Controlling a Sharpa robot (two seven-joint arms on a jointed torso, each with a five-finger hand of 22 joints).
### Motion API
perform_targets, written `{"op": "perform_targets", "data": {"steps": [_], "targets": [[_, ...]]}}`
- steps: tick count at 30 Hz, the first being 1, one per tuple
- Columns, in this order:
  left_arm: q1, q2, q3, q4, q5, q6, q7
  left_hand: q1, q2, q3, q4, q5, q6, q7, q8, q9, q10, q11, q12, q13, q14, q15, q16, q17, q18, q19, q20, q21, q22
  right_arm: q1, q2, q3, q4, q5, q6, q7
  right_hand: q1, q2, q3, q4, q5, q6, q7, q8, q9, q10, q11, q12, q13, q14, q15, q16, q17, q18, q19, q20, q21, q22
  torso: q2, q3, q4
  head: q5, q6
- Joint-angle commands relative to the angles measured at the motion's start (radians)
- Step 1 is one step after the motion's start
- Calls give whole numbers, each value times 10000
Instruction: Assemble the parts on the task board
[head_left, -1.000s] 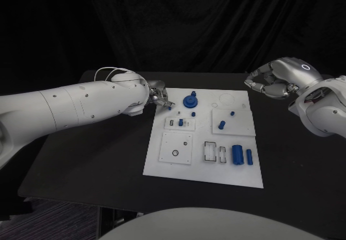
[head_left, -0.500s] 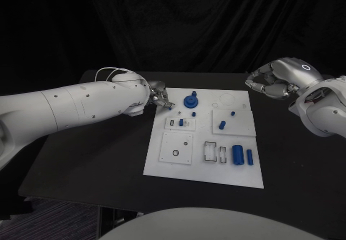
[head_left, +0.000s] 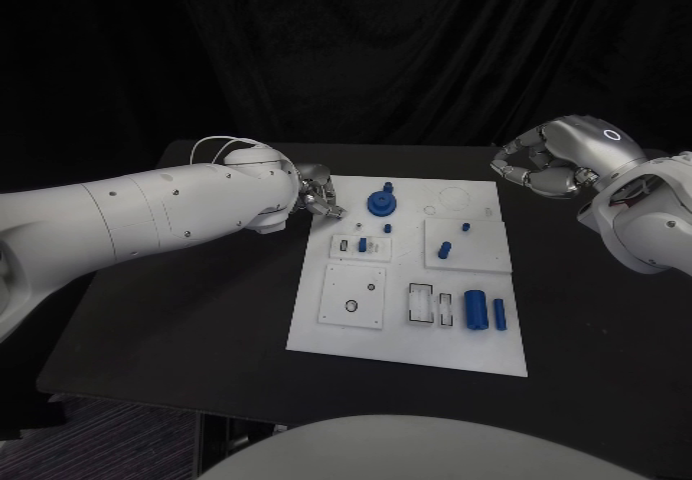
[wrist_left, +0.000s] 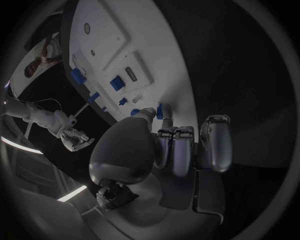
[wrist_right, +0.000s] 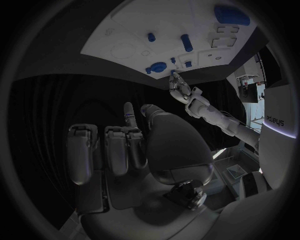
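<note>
A: What's the left hand doing?
B: It's at the board's far left corner, pinching a small blue part between thumb and finger.

A: And on the board?
B: A blue gear stands near the far edge, three small pegs sit on the raised plates, and two blue cylinders lie beside an open slot at the near right.

A: The right hand?
B: Raised off the board's far right corner, fingers curled in, holding nothing.

A: Underneath?
B: A black table.
</note>
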Motion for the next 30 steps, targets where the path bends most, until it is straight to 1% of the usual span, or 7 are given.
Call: {"op": "perform_targets", "data": {"steps": [1, 5, 9, 11, 15, 24, 30], "targets": [[-18, 18, 7, 2, 43, 67, 249, 166, -36, 253, -12, -80, 10, 8, -98, -23, 1058, 36, 24, 2627, 1038, 76, 26, 2634, -81, -62, 9, -77, 1318, -23, -10, 8, 14, -26, 44, -120, 139, 6, 85, 3, 101, 80, 24, -40, -18, 1025, 7, 27, 2634, 853, 22, -71, 1725, 22, 726, 49, -60, 2396, 1, 5, 4, 9, -2], [-22, 9, 7, 6, 43, 30, 316, 287, -173, 704, -9, 194, 29, 7, -143, -28, 1058, 32, 24, 2627, 1038, 68, 26, 2634, -81, -62, 4, -90, 1338, -23, -11, 8, 13, -26, 50, -125, 158, 2, 106, -13, 136, 83, 23, -41, -20, 1025, 5, 27, 2634, 855, 20, -67, 1736, 20, 729, 48, -55, 2398, -2, 0, 5, 15, -2], [-25, -9, 7, 14, 43, -17, 384, 272, -564, 1650, 22, 125, 76, 13, -178, 20, 1058, 29, 24, 2627, 1038, 78, 26, 2634, -75, -77, 1, -139, 1366, -23, -14, 8, 14, -26, 55, -129, 179, -4, 132, -32, 181, 87, 24, -42, -22, 1025, 4, 27, 2634, 855, 19, -68, 1733, 24, 723, 46, -66, 2393, -4, -2, 10, 25, -2], [-26, -20, 7, 22, 43, -35, 408, 275, -754, 2156, -32, 357, 122, 1, -170, 59, 1058, 25, 24, 2627, 1038, 65, 26, 2634, -74, -76, -6, -152, 1385, -23, -13, 8, 13, -26, 59, -132, 191, -4, 148, -42, 206, 88, 24, -43, -24, 1025, 3, 27, 2634, 855, 18, -67, 1736, 22, 726, 46, -61, 2396, -2, -1, 13, 29, -2], [-27, -57, 7, 69, 43, -142, 467, -68, -1252, 3758, -176, 396, 221, -1, -68, 289, 1058, 11, 24, 2627, 1038, 54, 26, 2634, -78, -58, -12, -178, 1453, -23, -13, 8, 11, -26, 71, -138, 200, -1, 164, -49, 231, 89, 24, -43, -25, 1025, 3, 27, 2634, 856, 18, -66, 1738, 21, 727, 45, -58, 2396, 2, -3, 15, 39, -2], [-28, -299, 7, 454, 160, -715, 251, -551, -1461, 4532, -328, 262, 610, -89, 109, 450, 1058, -57, 24, 2627, 1038, 6, 26, 2634, -85, -18, -48, -171, 1516, -23, -31, 8, 19, -26, 105, -151, 230, -1, 215, -76, 317, 90, 22, -48, -30, 1025, -8, 27, 2634, 853, 11, -70, 1727, 22, 726, 42, -61, 2396, 4, -1, 4, 41, -2], [-28, -693, 7, 1120, 1442, -1193, -266, -664, -1555, 4833, -552, 332, 821, -158, 188, 515, 1058, -124, 24, 2627, 1038, -53, 26, 2634, -93, 20, -99, -150, 1552, -23, -68, 8, 41, -26, 131, -191, 237, -2, 227, -83, 335, 93, 20, -47, -31, 1025, -14, 27, 2634, 853, 8, -70, 1727, 24, 723, 40, -68, 2393, 0, 7, 3, 33, -2]]}}
